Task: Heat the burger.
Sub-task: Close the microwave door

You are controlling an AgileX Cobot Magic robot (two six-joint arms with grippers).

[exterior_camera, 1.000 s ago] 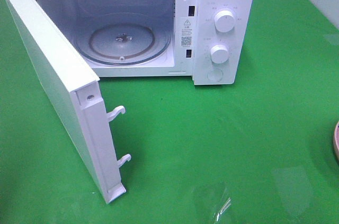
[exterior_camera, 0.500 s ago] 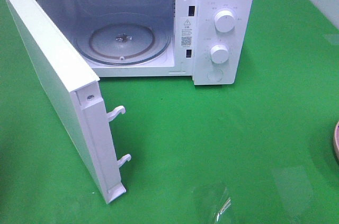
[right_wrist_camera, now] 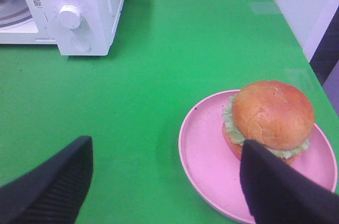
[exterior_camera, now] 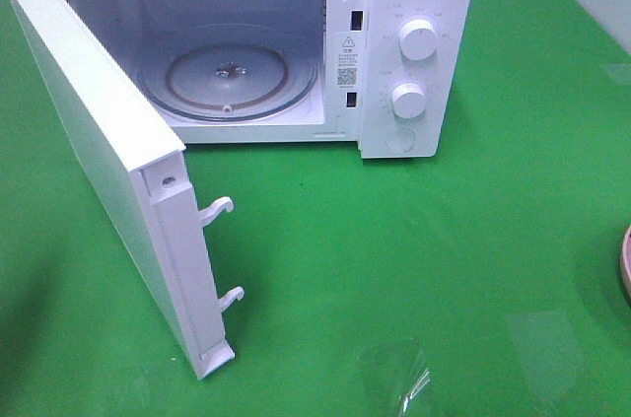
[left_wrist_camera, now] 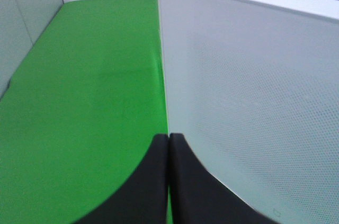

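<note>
— At the table's far right edge the burger sits on its pink plate; right gripper above, fingers spread, holding nothing.

— Grab the plate rim, not the bun. The left gripper is pinched together beside the microwave door, which is wide open.

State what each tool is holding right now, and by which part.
Nothing is held. The left tool is shut and empty beside the open microwave door. The right tool is open above the table, near the burger on its pink plate, touching neither.
</note>
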